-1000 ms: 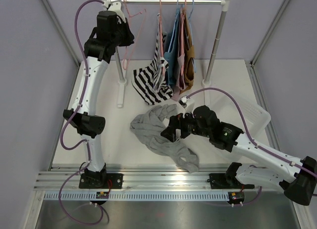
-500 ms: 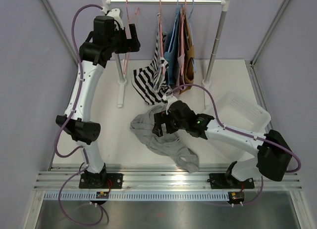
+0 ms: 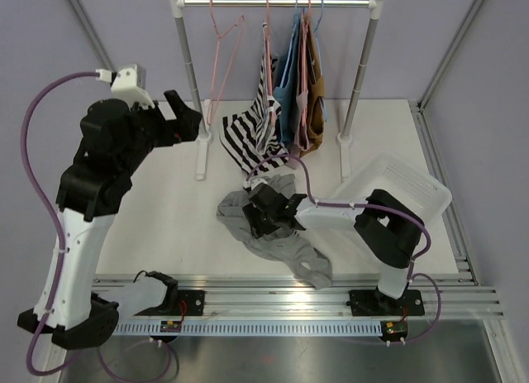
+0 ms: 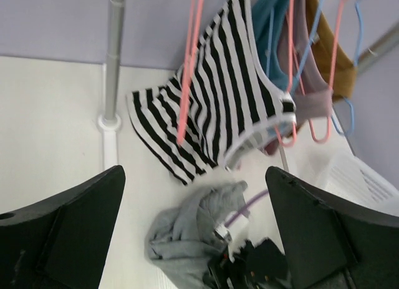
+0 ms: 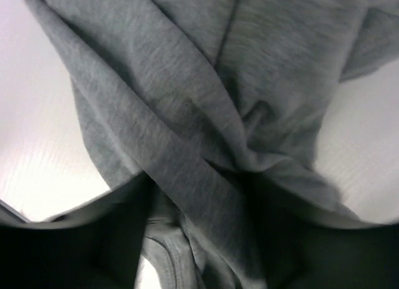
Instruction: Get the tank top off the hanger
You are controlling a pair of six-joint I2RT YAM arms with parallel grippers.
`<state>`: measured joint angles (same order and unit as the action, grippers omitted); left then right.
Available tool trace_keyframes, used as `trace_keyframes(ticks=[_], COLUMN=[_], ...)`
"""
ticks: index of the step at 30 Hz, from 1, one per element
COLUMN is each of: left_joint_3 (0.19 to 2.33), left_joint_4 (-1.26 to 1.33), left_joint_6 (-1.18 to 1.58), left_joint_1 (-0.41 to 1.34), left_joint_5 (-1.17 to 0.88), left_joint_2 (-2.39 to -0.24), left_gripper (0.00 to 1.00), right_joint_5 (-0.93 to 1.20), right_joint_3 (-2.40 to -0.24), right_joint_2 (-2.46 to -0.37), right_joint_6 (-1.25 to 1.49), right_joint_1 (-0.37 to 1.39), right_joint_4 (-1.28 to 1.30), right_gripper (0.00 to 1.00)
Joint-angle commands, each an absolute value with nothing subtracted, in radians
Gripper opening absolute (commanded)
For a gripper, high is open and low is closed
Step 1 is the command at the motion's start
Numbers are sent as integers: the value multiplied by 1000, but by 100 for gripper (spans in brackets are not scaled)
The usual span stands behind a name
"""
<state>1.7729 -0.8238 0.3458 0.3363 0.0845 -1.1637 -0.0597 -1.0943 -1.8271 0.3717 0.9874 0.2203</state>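
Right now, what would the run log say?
left gripper open, empty | right gripper on grey tank top, grip unclear | top heaped on table | pink hanger bare

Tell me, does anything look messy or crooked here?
Yes. The gray tank top lies crumpled in a heap on the table, off any hanger. The striped top hangs lopsided on the rail, its lower end drooping sideways. One pink hanger beside it hangs bare.

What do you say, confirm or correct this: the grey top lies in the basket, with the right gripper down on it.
One thing is wrong: the grey top lies on the table, beside the basket, not in it. The right gripper is down on it. The top view shows this.
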Motion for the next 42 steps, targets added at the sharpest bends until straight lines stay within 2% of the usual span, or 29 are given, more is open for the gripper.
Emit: trace_keyframes(ticks=[1, 3, 4, 7, 11, 19, 24, 29, 33, 37, 42], left_joint_3=[1599, 1524, 1459, 1347, 1240, 1045, 1032, 1058, 1086, 1134, 1229], left_joint_4=[-747, -735, -736, -709, -681, -635, -621, -609, -609, -604, -574], left_joint_6=[380, 387, 390, 376, 309, 238, 250, 273, 270, 258, 285], left_joint_1=[415, 458, 463, 469, 469, 469, 469, 469, 469, 469, 469], left_joint_5=[135, 135, 137, 127, 75, 156, 161, 108, 78, 16, -49], left_joint_2=[-1063, -1007, -965, -861, -737, -606, -609, -598, -584, -580, -617], left_gripper=[99, 99, 99, 99, 99, 99, 99, 99, 99, 99, 99], right_joint_5=[-97, -110, -120, -135, -182, -440, -697, -981, -1132, -1152, -901], right_joint_3=[-1121, -1117, -1108, -1074, -1081, -1268, -1445, -1506, -1502, -1427, -1244], right_joint_2=[-1868, -1875, -1865, -1769, -1526, -1143, -1065, -1035, -999, -936, -923], right_joint_6=[330, 318, 305, 290, 281, 183, 69, -31, 59, 181, 290], right_joint_1=[1015, 1017, 1017, 1017, 1017, 1016, 1017, 1014, 986, 907, 710], right_joint_4=[195, 195, 195, 176, 228, 386, 501, 599, 731, 842, 859], right_gripper=[56, 29, 0, 0, 0, 0, 0, 0, 0, 0, 0])
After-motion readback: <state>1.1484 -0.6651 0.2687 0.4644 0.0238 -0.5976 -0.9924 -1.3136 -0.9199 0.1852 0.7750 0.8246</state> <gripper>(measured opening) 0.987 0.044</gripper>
